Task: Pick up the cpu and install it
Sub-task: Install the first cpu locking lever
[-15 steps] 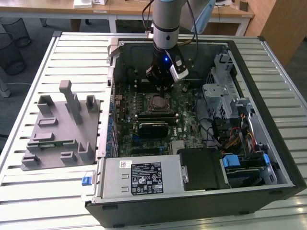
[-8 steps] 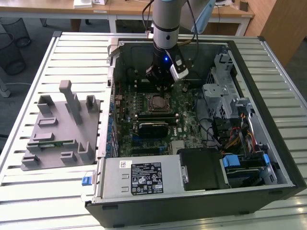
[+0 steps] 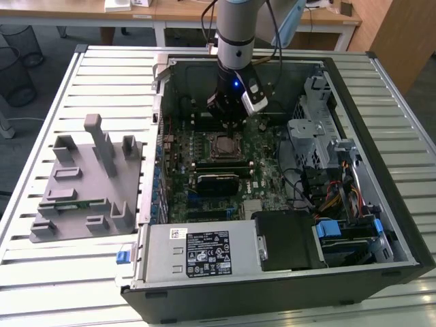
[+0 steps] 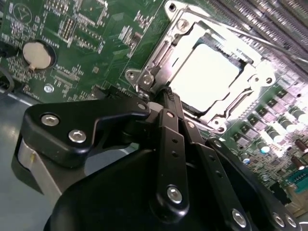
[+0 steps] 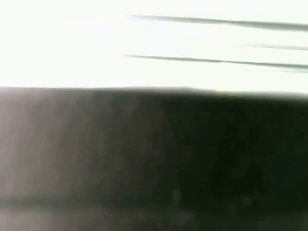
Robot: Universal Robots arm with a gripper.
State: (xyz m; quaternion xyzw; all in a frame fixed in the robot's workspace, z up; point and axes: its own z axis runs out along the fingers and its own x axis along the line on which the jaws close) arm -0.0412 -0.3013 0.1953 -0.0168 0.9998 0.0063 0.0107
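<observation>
- CPU (image 4: 207,77): bright silver square seated inside the metal frame of the motherboard socket (image 4: 163,62) in the second wrist view; in the exterior view it lies at the centre of the green motherboard (image 3: 262,170), inside the open computer case (image 3: 340,82).
- Gripper (image 4: 166,94): in the second wrist view its black linkages converge to a tip just beside the socket frame's edge, next to the CPU. The fingertips appear drawn together with nothing between them. Whether the tip touches the frame cannot be told.
- Arm (image 3: 235,41): in the exterior view it descends from the far side into the case, its wrist hanging directly over the socket area.
- Coin cell battery (image 4: 36,55): round silver disc on the motherboard, well apart from the socket.
- Grey fixture tray (image 3: 88,184): sits on the slatted white table (image 3: 41,272) at the exterior view's left of the case, carrying upright grey posts and a long narrow green stick (image 3: 75,202).
- Power supply (image 3: 197,252): silver box with a black label at the near edge of the case.
- Drive bay and cables (image 3: 340,197): at the exterior view's right inside the case.
</observation>
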